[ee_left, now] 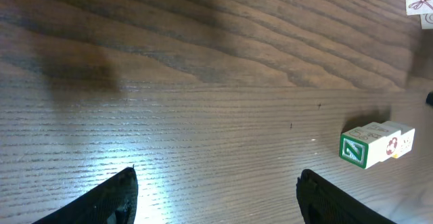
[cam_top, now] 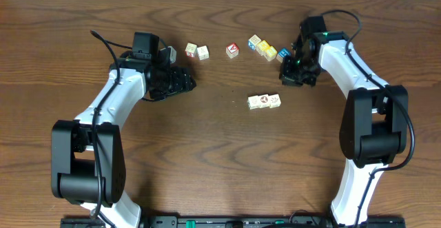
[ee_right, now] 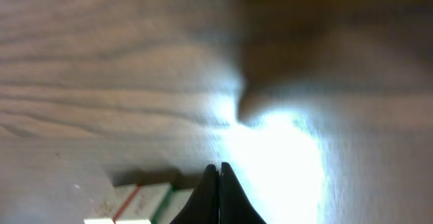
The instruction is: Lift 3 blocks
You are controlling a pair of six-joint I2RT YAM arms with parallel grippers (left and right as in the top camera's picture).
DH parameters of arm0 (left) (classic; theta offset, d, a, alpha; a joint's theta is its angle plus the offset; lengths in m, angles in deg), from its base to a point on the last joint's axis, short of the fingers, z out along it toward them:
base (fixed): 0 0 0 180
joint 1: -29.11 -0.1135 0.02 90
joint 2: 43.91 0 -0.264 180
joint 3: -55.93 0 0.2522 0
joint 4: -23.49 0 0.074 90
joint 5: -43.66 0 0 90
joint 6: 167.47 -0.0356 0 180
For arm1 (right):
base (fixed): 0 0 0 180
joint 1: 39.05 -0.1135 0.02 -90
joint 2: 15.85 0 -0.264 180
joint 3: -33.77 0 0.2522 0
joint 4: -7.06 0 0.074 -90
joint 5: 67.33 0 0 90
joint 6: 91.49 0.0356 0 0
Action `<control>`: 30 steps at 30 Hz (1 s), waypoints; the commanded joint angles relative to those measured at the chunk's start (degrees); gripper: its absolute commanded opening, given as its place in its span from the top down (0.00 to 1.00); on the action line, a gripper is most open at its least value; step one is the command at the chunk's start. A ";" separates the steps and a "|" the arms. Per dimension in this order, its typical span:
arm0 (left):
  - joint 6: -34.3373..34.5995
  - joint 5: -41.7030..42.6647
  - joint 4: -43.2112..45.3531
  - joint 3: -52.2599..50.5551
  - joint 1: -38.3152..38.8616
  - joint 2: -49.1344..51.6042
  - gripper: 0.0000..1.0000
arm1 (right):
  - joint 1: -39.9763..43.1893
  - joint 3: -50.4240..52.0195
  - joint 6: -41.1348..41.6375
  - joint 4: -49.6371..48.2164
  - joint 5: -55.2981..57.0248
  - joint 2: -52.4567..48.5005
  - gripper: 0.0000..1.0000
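**Both hands are empty, and the three blocks are waiting between them.**

The left hand is hanging wide open with nothing between its fingers. The right hand is sitting pinched fully shut on nothing. The blocks are lying in one close row on the table. They are off to the right of the left hand and nearer the right hand, on its left, a little toward the robot and apart from both. The reach looks to be the step in hand, and the open left hand seems better suited. If its opening spans the row, it should be setting a finger past each end, squeezing lengthwise, then rising straight and slowly so the middle block is not slipping out. It should also be staying clear of the coloured cubes just beside the right hand.
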 commanded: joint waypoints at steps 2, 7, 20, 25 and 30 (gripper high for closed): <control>-0.55 -0.35 0.07 0.92 -0.02 -0.11 0.24 | -3.41 -0.81 -2.75 -2.38 0.33 0.83 0.99; -0.55 -0.35 0.04 0.92 -0.02 -0.11 0.24 | -8.61 -0.81 -5.03 -5.77 1.31 0.83 0.99; -0.55 -0.35 0.00 0.92 -0.02 -0.11 0.24 | -16.96 -0.74 -4.96 -4.35 9.94 0.81 0.99; -0.55 -0.33 -0.07 0.92 -0.02 -0.11 0.24 | -17.68 -0.44 -4.94 -3.15 10.05 0.79 0.99; -0.55 -0.33 -0.61 0.92 -0.02 -0.11 0.25 | -17.68 1.09 -4.83 -3.30 10.03 0.79 0.99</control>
